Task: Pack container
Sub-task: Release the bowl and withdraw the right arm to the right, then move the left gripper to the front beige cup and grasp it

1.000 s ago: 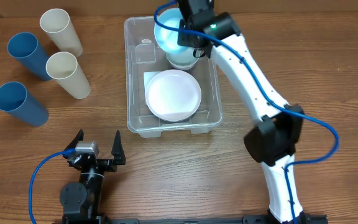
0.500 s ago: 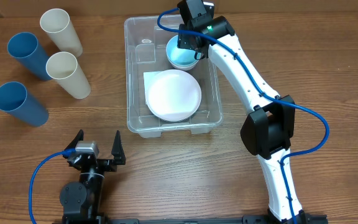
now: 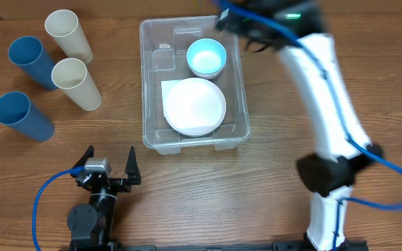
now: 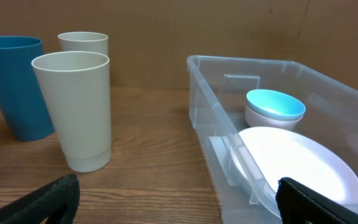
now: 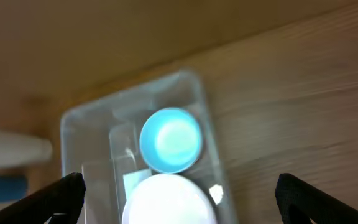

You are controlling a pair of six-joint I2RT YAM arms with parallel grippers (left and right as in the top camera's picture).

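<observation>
The clear container (image 3: 145, 84) stands at the middle of the table. Inside it a white plate (image 3: 195, 106) lies at the near end, and a light blue bowl (image 3: 206, 57) sits at the far end, nested on a white bowl (image 4: 267, 119). My right gripper (image 3: 248, 17), blurred, is high over the container's far right corner. In the right wrist view it (image 5: 179, 186) is open and holds nothing, looking down on the bowl (image 5: 171, 140) and plate (image 5: 166, 202). My left gripper (image 3: 110, 155) rests open near the front edge, left of the container (image 4: 216, 118).
Two blue cups (image 3: 30, 61) (image 3: 21, 115) and two cream cups (image 3: 68, 35) (image 3: 75, 82) stand at the far left. The nearer cream cup (image 4: 73, 109) is ahead and to the left of the left gripper. Bare wood lies right of the container.
The right gripper set the blue bowl down in the container's far end, opened, and pulled up and away to the right. The left arm has not moved.
</observation>
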